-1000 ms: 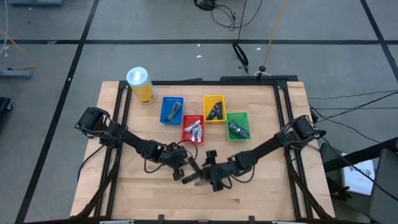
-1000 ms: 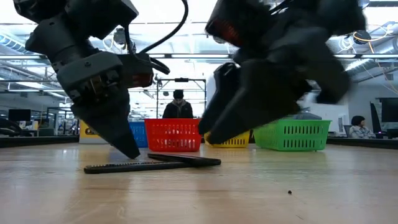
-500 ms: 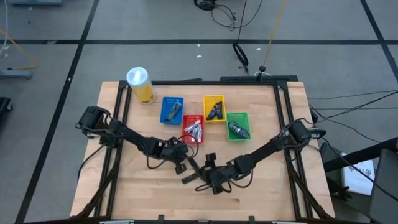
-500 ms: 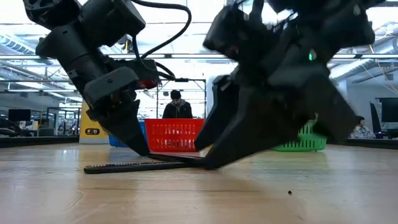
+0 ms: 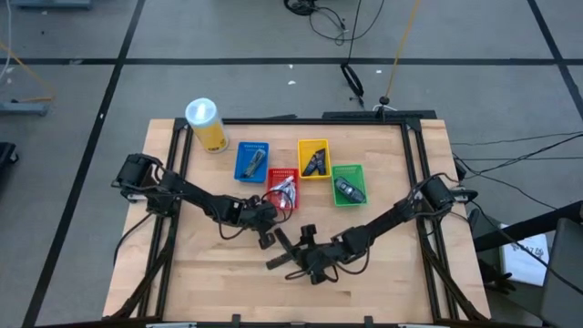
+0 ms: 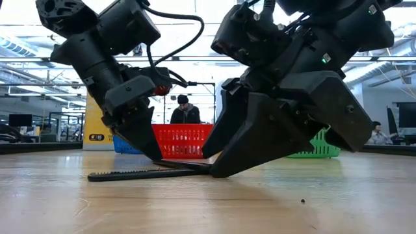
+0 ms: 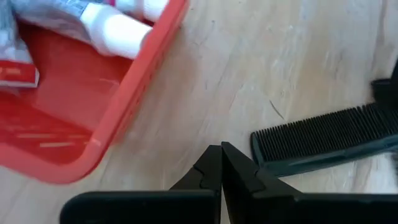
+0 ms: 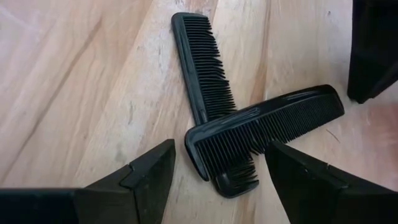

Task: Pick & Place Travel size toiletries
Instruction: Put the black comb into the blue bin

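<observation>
Two black combs lie crossed on the wooden table. One point(image 8: 204, 68) lies flat, and the other point(image 8: 273, 127) rests across its near end. They also show in the high view point(image 5: 282, 252). My right gripper point(image 8: 219, 148) is open and low over the crossing, one finger on each side, touching neither comb. My left gripper point(image 7: 221, 152) is shut and empty, its tip just above the table between the upper comb's end point(image 7: 323, 134) and the red basket point(image 7: 93, 134). That basket holds silvery-white mini tubes point(image 7: 118, 28).
Blue point(image 5: 252, 161), red point(image 5: 282, 189), yellow point(image 5: 313, 158) and green point(image 5: 348, 184) baskets stand in a cluster toward the far side, each holding small items. A tall yellow canister with a white lid point(image 5: 206, 124) stands at the far left. A person shows in the room beyond point(image 6: 186, 112).
My left gripper has drawn back from the combs toward the far edge and the red basket, still shut. My right gripper has come down, until its open fingers stand around the crossed combs. The combs have stayed where they were.
</observation>
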You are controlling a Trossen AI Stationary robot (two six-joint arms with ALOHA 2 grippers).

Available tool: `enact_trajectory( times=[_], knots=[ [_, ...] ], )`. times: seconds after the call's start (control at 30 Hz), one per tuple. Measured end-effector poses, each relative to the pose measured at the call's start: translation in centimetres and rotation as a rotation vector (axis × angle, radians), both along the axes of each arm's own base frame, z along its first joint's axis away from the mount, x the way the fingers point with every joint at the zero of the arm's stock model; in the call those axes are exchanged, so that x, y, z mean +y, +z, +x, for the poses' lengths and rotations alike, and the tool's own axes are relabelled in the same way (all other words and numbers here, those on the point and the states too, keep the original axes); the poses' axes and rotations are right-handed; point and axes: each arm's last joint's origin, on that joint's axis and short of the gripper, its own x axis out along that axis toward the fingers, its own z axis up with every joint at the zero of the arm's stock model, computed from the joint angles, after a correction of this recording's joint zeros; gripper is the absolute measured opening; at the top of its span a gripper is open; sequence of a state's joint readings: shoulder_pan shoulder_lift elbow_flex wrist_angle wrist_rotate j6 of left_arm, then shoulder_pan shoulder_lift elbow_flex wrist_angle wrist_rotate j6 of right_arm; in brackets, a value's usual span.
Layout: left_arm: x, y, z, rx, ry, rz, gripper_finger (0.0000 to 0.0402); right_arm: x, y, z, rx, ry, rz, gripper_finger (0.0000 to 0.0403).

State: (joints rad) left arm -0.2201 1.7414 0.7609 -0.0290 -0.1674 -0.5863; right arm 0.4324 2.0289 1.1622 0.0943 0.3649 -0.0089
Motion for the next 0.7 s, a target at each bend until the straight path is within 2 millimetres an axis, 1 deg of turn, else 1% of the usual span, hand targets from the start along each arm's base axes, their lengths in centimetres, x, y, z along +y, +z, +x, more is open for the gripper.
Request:
enact_trajectory(
  times=[0.13, 0.3, 0.5, 0.7],
  knots=[
    [-0.04, 0.1, 0.2, -0.015, -0.043, -0.023, 0.0004, -0.31, -0.05, 0.09, -0.004, -0.025, -0.011, 0.0235],
    [-0.2, 0.13, 0.22, -0.017, -0.065, -0.049, 0.0003, -0.47, -0.09, 0.16, -0.002, -0.014, -0.022, 0.022],
    [-0.34, 0.17, 0.27, -0.019, -0.089, -0.078, 0.0001, -0.5, -0.11, 0.16, 0.0, -0.011, -0.029, 0.0219],
    [-0.65, 0.22, 0.29, -0.033, -0.118, -0.069, 0.0002, -0.5, -0.13, 0.15, 0.001, 0.001, -0.042, 0.0216]
  ],
)
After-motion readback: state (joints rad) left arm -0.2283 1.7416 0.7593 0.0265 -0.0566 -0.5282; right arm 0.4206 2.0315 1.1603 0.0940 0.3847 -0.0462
